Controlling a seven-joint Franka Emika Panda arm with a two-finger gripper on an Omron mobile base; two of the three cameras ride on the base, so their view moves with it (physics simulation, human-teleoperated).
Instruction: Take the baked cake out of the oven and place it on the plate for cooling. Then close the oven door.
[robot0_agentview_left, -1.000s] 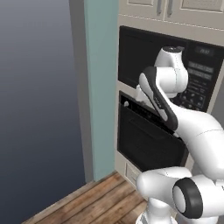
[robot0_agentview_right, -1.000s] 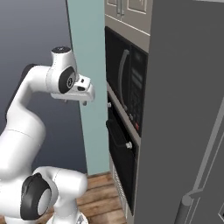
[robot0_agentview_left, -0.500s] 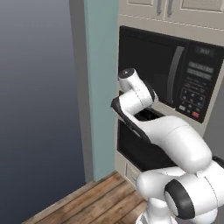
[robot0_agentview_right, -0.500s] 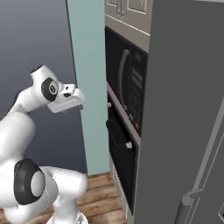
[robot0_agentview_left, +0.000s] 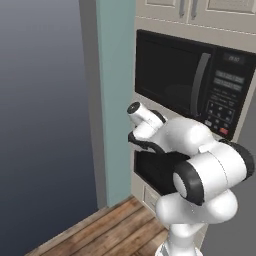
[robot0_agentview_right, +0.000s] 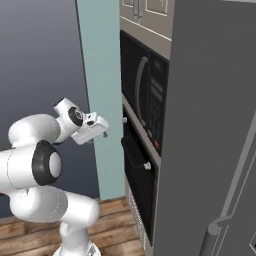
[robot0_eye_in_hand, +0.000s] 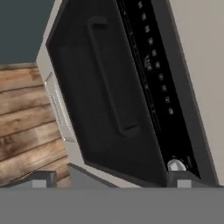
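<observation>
The oven (robot0_agentview_right: 136, 170) sits below the microwave, black-fronted, with two small silver knobs on its control strip. The oven door (robot0_eye_in_hand: 105, 87) stands shut, its dark bar handle (robot0_eye_in_hand: 109, 74) running across the panel; one knob (robot0_eye_in_hand: 176, 165) shows beside it. In the left base view the oven door (robot0_agentview_left: 152, 170) is half hidden behind my arm. My gripper (robot0_agentview_right: 103, 132) hangs in the air in front of the oven's upper part, pointing at it and apart from it. It is open and empty, its fingertips (robot0_eye_in_hand: 41, 178) wide apart. The cake and the plate are out of view.
A black microwave (robot0_agentview_left: 185, 80) with a keypad and vertical handle sits above the oven. A teal wall panel (robot0_agentview_left: 117, 100) stands left of it, a tall grey fridge (robot0_agentview_right: 210, 125) right. Wooden floor (robot0_agentview_left: 100, 232) lies below. My own white arm fills the space before the oven.
The arm has folded down and to the left. The hand has dropped from microwave height to the level of the oven's control strip. The jaws stayed open.
</observation>
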